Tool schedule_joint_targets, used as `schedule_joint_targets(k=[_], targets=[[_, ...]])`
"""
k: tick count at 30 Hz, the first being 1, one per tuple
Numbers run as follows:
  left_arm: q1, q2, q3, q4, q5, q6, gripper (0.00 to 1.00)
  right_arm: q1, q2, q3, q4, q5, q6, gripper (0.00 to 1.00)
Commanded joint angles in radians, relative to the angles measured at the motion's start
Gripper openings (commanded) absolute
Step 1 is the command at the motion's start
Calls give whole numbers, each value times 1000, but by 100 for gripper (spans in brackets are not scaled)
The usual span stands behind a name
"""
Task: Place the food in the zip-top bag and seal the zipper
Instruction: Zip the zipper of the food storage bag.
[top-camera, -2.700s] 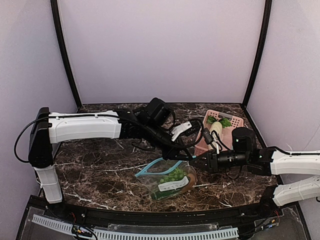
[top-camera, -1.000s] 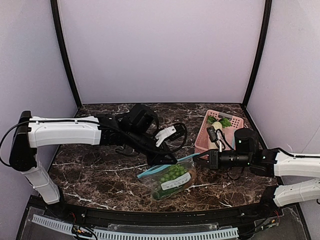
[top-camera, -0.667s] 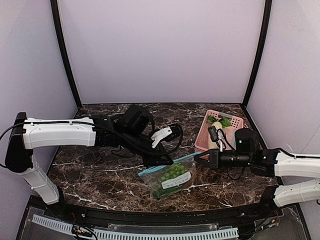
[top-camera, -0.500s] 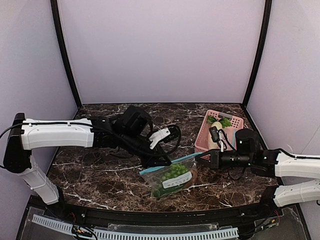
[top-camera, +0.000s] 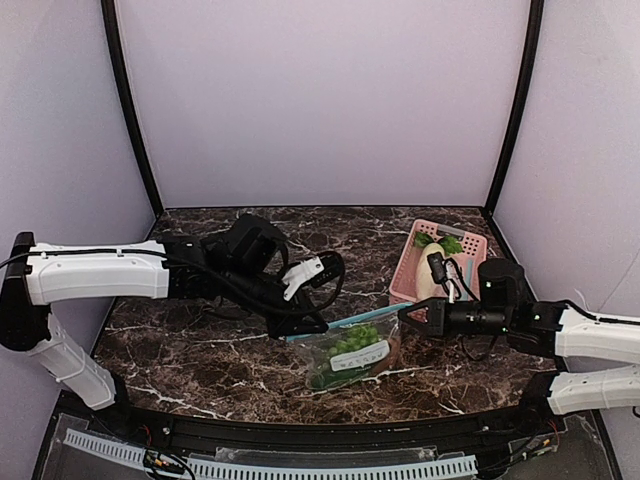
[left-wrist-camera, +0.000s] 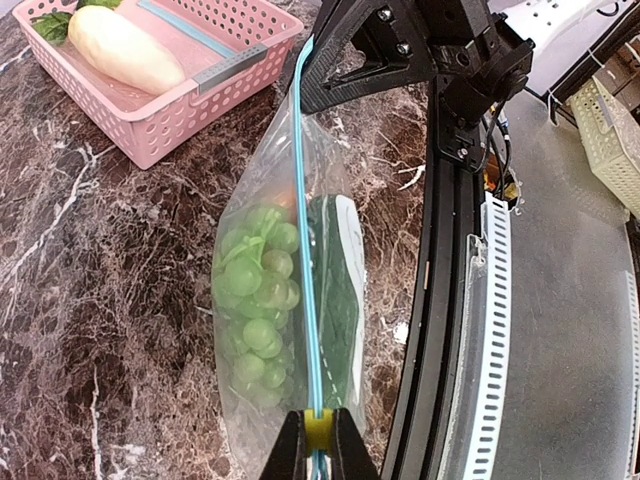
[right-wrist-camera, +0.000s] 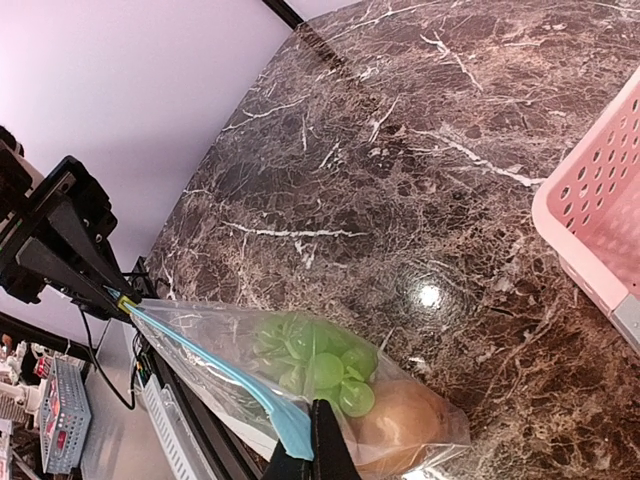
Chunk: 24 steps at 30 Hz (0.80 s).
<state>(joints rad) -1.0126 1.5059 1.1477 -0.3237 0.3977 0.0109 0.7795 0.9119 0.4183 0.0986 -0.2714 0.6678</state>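
The clear zip-top bag (top-camera: 350, 352) hangs stretched between my two grippers just above the table. Its teal zipper (top-camera: 350, 320) runs taut and straight, and shows in the left wrist view (left-wrist-camera: 304, 230) too. My left gripper (top-camera: 302, 328) is shut on the yellow slider (left-wrist-camera: 318, 428) at the zipper's left end. My right gripper (top-camera: 406, 314) is shut on the bag's teal right corner (right-wrist-camera: 290, 425). The food is inside the bag: light green round pieces (right-wrist-camera: 318, 358), a dark green cucumber-like piece and a brown-orange lump (right-wrist-camera: 405, 425). A white label (top-camera: 358, 356) is on the bag.
A pink basket (top-camera: 470, 243) stands at the back right, just behind the right gripper, and holds a white radish with green leaves (top-camera: 432, 262). The table's black front rail (top-camera: 320, 432) lies close below the bag. Purple walls enclose the table.
My left gripper has slid leftward along the zipper, drawing the open mouth into a straight taut line. My right gripper has shifted slightly right, still holding the corner. The bag has lifted and stretched.
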Motion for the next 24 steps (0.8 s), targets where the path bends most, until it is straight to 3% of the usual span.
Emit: schedule_joint_targets(k=[1,24], targets=[[18,-61,-39,-92,-3,-6,1,-35,-18,-21,-32,82,10,0],[76,-162,-124,-113,-13,-6,1,-68,-25,-18,-56,72,5,0]])
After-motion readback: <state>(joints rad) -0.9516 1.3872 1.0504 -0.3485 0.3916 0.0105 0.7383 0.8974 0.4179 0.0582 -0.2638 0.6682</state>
